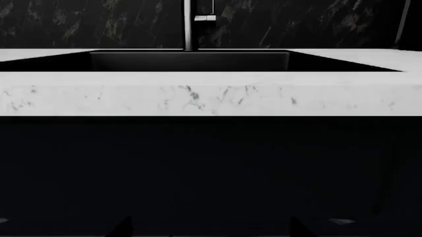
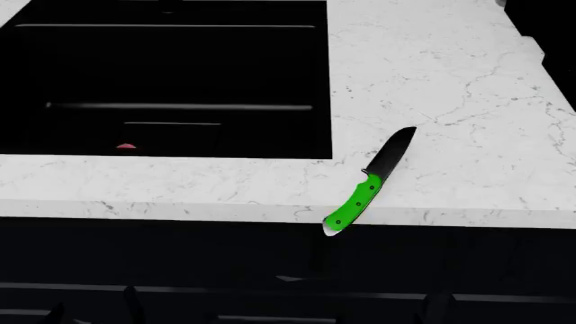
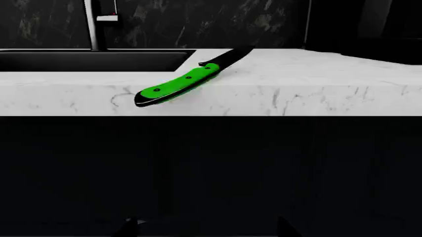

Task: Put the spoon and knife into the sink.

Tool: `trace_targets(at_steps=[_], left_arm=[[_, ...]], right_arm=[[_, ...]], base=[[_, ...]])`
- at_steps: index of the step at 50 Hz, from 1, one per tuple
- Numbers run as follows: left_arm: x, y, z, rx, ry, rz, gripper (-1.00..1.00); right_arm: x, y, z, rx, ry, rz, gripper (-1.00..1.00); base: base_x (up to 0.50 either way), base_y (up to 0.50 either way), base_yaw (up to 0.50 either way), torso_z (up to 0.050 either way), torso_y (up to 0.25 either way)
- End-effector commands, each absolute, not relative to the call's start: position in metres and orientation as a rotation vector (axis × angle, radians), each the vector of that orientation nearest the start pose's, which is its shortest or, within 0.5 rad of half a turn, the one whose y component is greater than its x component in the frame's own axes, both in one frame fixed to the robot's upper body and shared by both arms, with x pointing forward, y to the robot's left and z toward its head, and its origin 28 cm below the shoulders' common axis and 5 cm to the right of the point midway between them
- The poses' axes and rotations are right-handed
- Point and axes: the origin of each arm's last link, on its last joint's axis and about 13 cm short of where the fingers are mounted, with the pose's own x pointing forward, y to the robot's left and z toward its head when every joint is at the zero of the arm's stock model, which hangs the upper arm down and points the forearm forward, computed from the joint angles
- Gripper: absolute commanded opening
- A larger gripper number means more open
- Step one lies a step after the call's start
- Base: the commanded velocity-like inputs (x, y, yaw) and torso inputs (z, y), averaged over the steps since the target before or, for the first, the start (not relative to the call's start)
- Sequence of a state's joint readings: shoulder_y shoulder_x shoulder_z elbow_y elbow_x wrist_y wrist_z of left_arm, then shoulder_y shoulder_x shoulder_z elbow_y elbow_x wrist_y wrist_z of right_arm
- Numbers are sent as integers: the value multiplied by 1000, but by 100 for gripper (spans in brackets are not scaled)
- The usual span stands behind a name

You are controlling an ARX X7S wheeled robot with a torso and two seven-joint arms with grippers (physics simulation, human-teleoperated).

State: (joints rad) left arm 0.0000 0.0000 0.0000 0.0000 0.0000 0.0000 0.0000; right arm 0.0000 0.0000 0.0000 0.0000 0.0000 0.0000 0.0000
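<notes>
The knife (image 2: 369, 189) (image 3: 181, 85) lies on the white marble counter (image 2: 450, 88) just right of the sink. Its green handle overhangs the front edge and its dark blade points away from me. The sink (image 2: 180, 67) (image 1: 191, 60) (image 3: 92, 60) is a deep black basin at the left. The spoon is out of view. Both grippers hang below counter level, in front of the dark cabinet face. My left gripper (image 1: 211, 229) (image 2: 94, 310) faces the sink, open and empty. My right gripper (image 3: 207, 229) (image 2: 392, 314) sits below and slightly right of the knife, also open and empty.
A silver faucet (image 1: 189, 24) (image 3: 96, 24) rises behind the basin against a black marbled wall. A small reddish spot (image 2: 126, 145) shows low in the basin. The counter's front edge (image 2: 180, 209) runs above the dark cabinet fronts (image 2: 225, 263).
</notes>
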Motion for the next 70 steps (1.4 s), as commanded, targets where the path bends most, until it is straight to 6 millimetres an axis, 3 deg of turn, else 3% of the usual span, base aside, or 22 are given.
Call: trace_targets(at_steps=[1, 31, 44, 58, 61, 63, 70], left_arm=[[210, 205, 13, 0, 0, 0, 100], [208, 207, 11, 16, -14, 4, 100], [209, 208, 20, 26, -40, 18, 100], [211, 207, 106, 85, -100, 72, 100], [218, 211, 124, 138, -107, 55, 100], [225, 216, 136, 51, -66, 9, 100], [252, 224, 176, 58, -103, -28, 100]], right_arm=[[210, -96, 13, -9, 0, 0, 100], [206, -96, 17, 5, -11, 5, 100], [206, -96, 23, 0, -24, 3, 100], [204, -100, 98, -75, -166, 14, 100], [208, -103, 121, -52, -185, 13, 100], [211, -106, 134, -41, -182, 17, 100], [227, -120, 179, -28, -135, 22, 100]], base=[[0, 0, 0, 0, 0], [0, 0, 0, 0, 0], [0, 0, 0, 0, 0], [0, 0, 0, 0, 0], [0, 0, 0, 0, 0], [0, 0, 0, 0, 0], [0, 0, 0, 0, 0]])
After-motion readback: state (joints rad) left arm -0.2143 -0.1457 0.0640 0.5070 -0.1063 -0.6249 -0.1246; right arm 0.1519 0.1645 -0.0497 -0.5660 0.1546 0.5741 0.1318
